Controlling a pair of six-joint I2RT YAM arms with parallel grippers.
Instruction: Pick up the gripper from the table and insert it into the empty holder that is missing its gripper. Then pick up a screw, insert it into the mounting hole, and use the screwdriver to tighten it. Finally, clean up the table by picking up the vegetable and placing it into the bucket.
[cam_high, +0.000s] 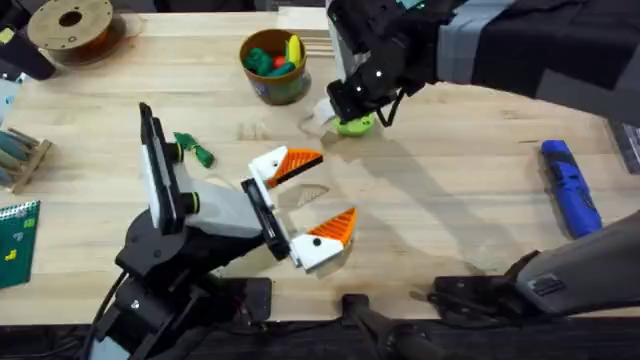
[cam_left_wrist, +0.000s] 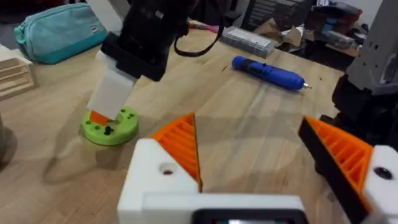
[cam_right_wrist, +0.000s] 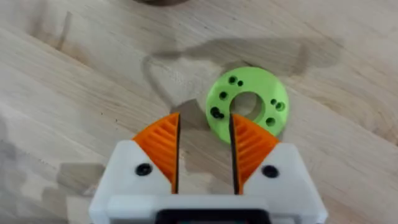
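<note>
Right gripper (cam_right_wrist: 204, 152) low over the table (cam_high: 450, 200), orange pads a narrow gap apart, pinching nothing — just beside a green disc (cam_right_wrist: 247, 104). Left gripper (cam_high: 312, 200) spread wide. Screwdriver (cam_high: 571, 187) far right; vegetable (cam_high: 195, 149) left; bucket (cam_high: 273, 66) behind.

I see the right gripper (cam_high: 345, 112) low over the green ring-shaped disc (cam_high: 355, 125), its dark arm spanning the far right of the table (cam_high: 450, 200) and blocking overhead passage there. The bucket (cam_high: 273, 65) stands near it on the far side, leaving a narrow lane between them. The left gripper (cam_high: 305, 195) occupies the centre, jaws spread. The vegetable (cam_high: 195, 148) lies just beside the left arm. The screwdriver (cam_high: 570, 185) lies well apart, with bare wood around it.
</note>
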